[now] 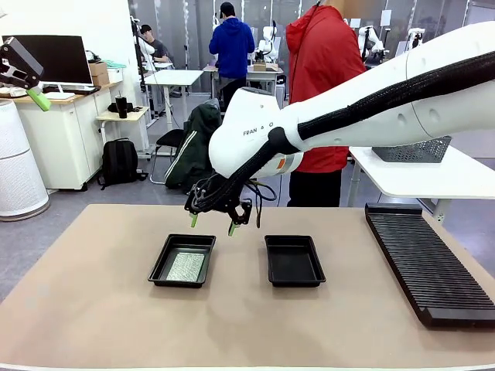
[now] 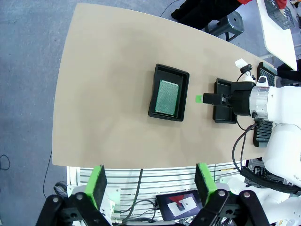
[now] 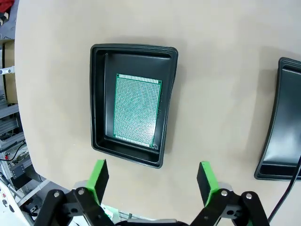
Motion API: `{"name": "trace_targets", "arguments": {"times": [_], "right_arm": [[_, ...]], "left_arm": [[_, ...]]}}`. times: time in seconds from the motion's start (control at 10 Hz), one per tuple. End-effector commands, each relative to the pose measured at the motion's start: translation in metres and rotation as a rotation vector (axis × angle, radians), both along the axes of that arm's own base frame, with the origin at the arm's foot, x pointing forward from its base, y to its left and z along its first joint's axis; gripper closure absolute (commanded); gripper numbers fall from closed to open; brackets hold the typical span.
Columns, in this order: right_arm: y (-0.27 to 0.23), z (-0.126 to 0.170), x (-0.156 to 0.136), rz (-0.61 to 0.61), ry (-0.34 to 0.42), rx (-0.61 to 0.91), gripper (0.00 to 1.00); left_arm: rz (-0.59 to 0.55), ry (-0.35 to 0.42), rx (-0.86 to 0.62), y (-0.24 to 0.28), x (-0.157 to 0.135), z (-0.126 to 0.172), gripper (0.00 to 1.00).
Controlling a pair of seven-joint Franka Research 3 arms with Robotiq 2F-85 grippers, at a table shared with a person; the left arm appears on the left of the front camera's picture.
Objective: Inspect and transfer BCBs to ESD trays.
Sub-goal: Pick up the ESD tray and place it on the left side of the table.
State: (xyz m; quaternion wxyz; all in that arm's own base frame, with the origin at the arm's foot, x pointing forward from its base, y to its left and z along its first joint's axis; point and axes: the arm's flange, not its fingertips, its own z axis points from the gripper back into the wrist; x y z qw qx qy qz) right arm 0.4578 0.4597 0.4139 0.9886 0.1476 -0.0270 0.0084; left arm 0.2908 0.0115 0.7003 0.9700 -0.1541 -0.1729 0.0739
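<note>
A BCB [image 3: 136,110] lies flat inside the left ESD tray [image 1: 158,268] on the desk [image 1: 93,309], with the right ESD tray [image 1: 294,261] beside it. The right pincer [image 1: 212,224] hovers above the trays, fingers apart. The left pincer [image 2: 149,181], raised high, is also spread.
</note>
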Motion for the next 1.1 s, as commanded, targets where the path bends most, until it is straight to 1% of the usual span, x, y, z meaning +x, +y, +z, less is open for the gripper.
{"name": "trace_targets", "arguments": {"times": [0.0, 0.6, 0.7, 0.8, 0.9, 1.0], "right_arm": [[-0.002, -0.002, -0.002, 0.007, -0.011, 0.002, 0.00], [-0.002, -0.002, -0.002, 0.007, -0.011, 0.002, 0.00], [0.000, 0.000, 0.000, 0.000, 0.000, 0.000, 0.00], [-0.018, 0.012, -0.010, -0.015, -0.002, 0.032, 0.00], [-0.036, 0.022, -0.019, -0.021, -0.023, 0.066, 0.00], [-0.056, 0.031, -0.029, -0.017, -0.059, 0.132, 0.00]], "left_arm": [[0.002, 0.002, -0.005, 0.000, 0.000, -0.002, 0.00], [0.000, 0.000, 0.000, 0.000, 0.000, 0.000, 0.00], [0.009, 0.003, 0.020, -0.013, 0.011, -0.008, 0.00], [-0.002, 0.022, 0.062, -0.029, 0.022, -0.014, 0.00], [-0.001, 0.014, 0.085, -0.044, 0.031, -0.023, 0.00], [-0.036, 0.003, 0.111, -0.065, 0.038, -0.035, 0.00]]}}
